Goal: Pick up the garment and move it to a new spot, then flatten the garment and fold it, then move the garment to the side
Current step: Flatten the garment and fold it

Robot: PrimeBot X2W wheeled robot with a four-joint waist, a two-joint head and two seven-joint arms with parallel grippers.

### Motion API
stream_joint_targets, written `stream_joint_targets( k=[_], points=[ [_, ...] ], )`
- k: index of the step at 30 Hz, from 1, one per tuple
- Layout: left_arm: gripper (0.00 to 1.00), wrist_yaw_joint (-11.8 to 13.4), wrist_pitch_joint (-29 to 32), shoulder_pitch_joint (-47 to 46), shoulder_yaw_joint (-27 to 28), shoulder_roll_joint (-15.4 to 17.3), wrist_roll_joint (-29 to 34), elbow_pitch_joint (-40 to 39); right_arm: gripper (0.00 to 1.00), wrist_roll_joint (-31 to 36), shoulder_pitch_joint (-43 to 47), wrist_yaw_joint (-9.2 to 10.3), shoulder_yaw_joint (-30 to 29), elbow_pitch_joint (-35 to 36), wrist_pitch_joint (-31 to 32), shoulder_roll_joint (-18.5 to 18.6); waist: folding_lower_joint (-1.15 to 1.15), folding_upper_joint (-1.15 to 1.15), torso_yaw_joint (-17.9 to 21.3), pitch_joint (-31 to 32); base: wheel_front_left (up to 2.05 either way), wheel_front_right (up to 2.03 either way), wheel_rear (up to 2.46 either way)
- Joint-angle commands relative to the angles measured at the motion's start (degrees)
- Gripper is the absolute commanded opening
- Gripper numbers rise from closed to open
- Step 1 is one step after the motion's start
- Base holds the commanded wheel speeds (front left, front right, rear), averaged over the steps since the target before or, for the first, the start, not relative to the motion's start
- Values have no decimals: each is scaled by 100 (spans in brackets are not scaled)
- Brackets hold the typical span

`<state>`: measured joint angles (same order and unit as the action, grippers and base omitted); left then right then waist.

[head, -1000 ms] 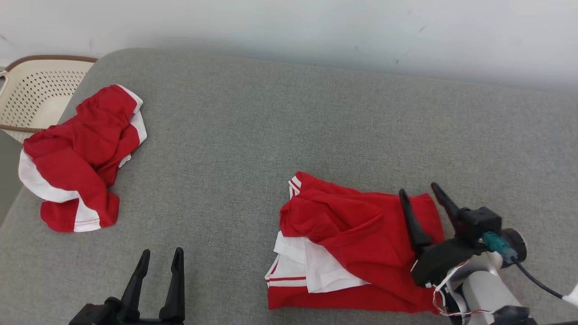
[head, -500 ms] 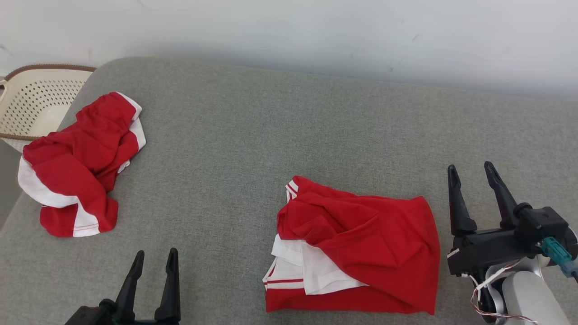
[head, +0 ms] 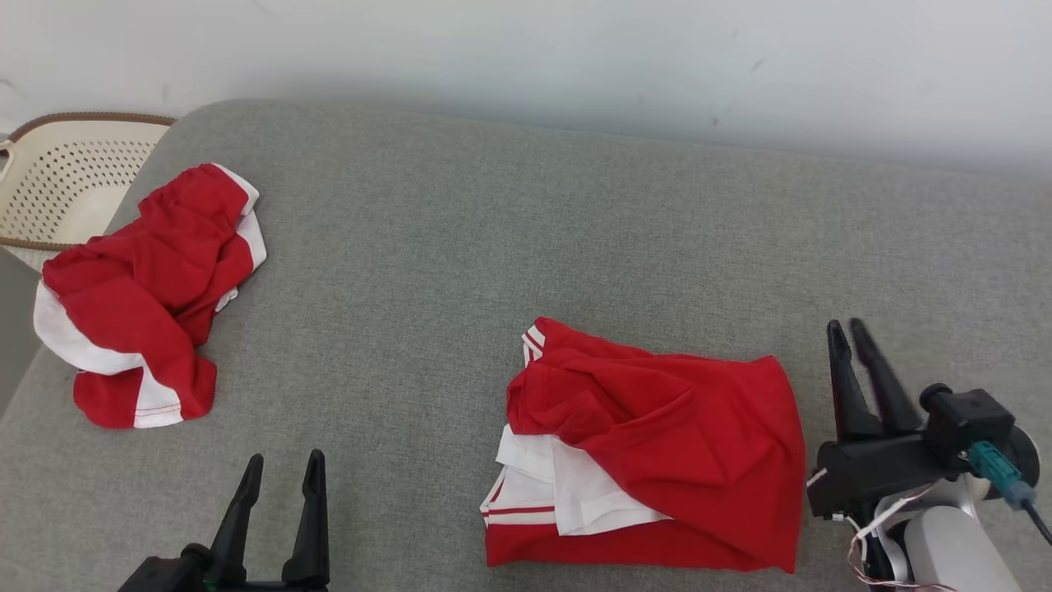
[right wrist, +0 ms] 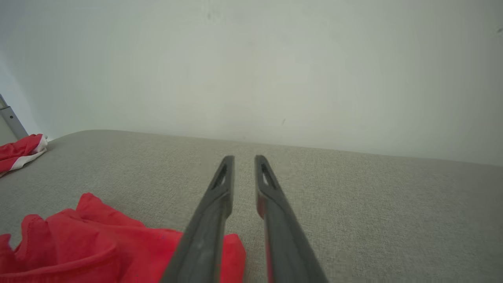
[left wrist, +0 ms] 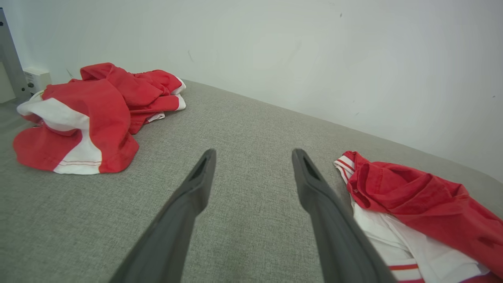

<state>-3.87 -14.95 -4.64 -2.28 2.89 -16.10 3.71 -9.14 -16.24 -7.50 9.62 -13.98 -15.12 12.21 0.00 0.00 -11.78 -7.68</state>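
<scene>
Head view, garment: the garment [head: 674,436] lies as a folded red bundle. A creased red layer is on top, white panels poke out at its lower left, and red-and-white striped trim shows at the upper left corner and along the lower left hem.
Garment's place: right of centre on the grey fabric surface [head: 493,230], close to the near edge. The left wrist view has it at the right [left wrist: 412,192], and the right wrist view has it at the lower left [right wrist: 98,243].
Right arm: the pale forearm comes up from the lower right corner, with a teal plug and loose wires at the wrist.
Right gripper: the right gripper [head: 846,327] sits just beside the garment's right edge with a strip of grey between them. Its fingers point away towards the wall [head: 526,57]. They are drawn close, with a narrow empty gap [right wrist: 244,158].
Left gripper: the left gripper [head: 285,459] is low at the near left, fingers spread wide over bare grey [left wrist: 253,154], well apart from both cloths.
Edges: a smaller red garment [head: 140,296] is crumpled at the far left corner, beside a cream perforated basket [head: 57,173] that stands off the surface.
Open room: a broad stretch of grey runs between the two cloths and back to the wall.
</scene>
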Motion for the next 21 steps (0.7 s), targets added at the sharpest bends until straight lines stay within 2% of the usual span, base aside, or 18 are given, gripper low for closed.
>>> stream_joint_targets(
  k=[1, 17, 21],
  points=[
    [100, -2, -32, 16, 7, 1, -38, 7, 0, -41, -95, 2, 73, -85, -5, 11, 0, 0, -39, -37, 0, 0, 0],
    [100, -36, -32, -138, -25, 0, -97, 73, 0, -53, -752, 2, 976, -1783, -5, -103, 0, 0, -254, -248, 0, 0, 0],
    [100, -18, -33, -142, -3, 1, -92, 70, 0, -157, -753, 2, 1099, -1975, -6, -91, 0, 0, -291, -255, 0, 0, 0]
  ],
)
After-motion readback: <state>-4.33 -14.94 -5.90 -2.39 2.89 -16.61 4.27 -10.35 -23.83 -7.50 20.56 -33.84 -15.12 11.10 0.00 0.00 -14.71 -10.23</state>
